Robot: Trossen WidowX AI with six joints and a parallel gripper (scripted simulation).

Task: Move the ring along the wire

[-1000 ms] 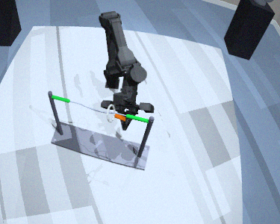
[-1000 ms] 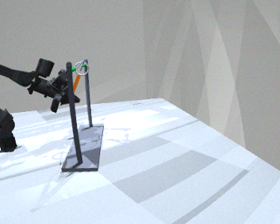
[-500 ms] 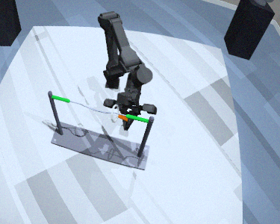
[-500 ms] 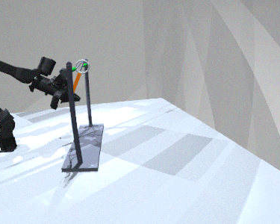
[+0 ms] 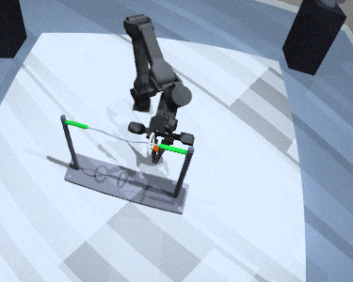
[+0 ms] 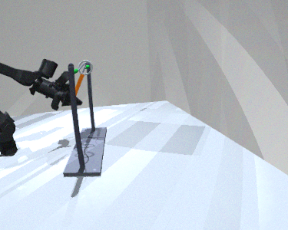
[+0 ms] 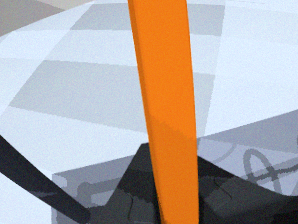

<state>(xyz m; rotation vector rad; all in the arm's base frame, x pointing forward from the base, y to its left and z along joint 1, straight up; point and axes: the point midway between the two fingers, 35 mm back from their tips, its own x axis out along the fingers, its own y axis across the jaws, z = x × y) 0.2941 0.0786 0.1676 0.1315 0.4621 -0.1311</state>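
Note:
My gripper (image 5: 156,157) (image 6: 77,100) (image 7: 154,151) is shut on the orange handle (image 5: 155,148) (image 6: 79,85) (image 7: 169,75), which slants up from the fingers to the ring. The pale ring (image 5: 149,147) (image 6: 78,67) is around the wire, over the grey part (image 5: 115,137) close to the inner end of the right green part (image 5: 173,148), as seen in the top view. The left green part (image 5: 76,124) is far from it. Whether the ring touches the wire cannot be told. The ring and wire are outside the wrist view.
The left post (image 5: 70,143) (image 6: 75,123) and right post (image 5: 184,174) (image 6: 91,103) stand on a grey base plate (image 5: 171,204) (image 6: 94,165). The right post also shows at the lower left of the wrist view (image 7: 40,187). The gripper's body is close behind the wire.

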